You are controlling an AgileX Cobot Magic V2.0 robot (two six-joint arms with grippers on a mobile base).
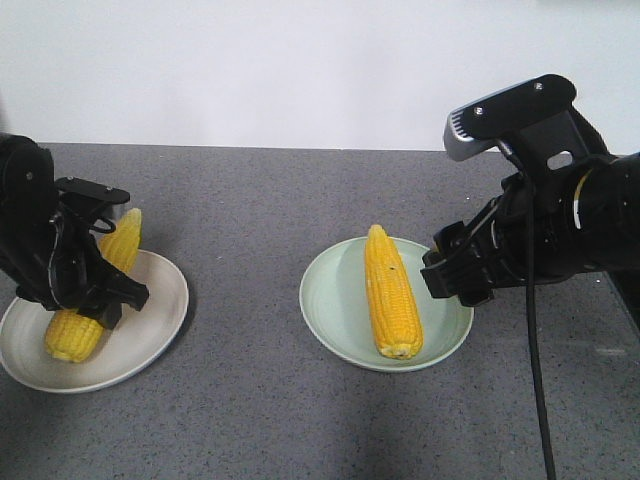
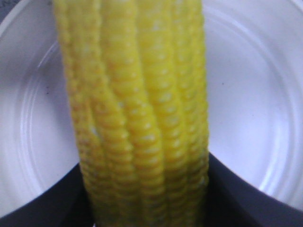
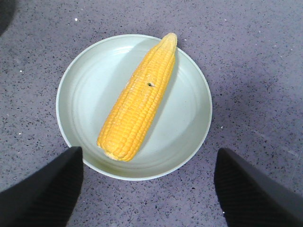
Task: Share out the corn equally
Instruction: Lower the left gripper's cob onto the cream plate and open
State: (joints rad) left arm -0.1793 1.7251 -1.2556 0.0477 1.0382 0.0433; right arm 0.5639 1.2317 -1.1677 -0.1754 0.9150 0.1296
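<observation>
**One cob on each plate**

Taking the green plate (image 1: 330,320) as landmark: one corn cob (image 1: 392,292) lies across its middle, tip pointing away from the robot. The right gripper (image 1: 455,275) hovers just beside the plate's right rim, fingers (image 3: 45,194) spread wide and holding nothing. Well to the left, on the grey table (image 1: 250,400), sits a white plate (image 1: 150,340). There the left gripper (image 1: 95,290) pinches a second cob (image 1: 100,290) lying on it.

Yellow corn (image 3: 137,99), pale-green plate (image 3: 189,127), white plate (image 1: 150,335)
</observation>
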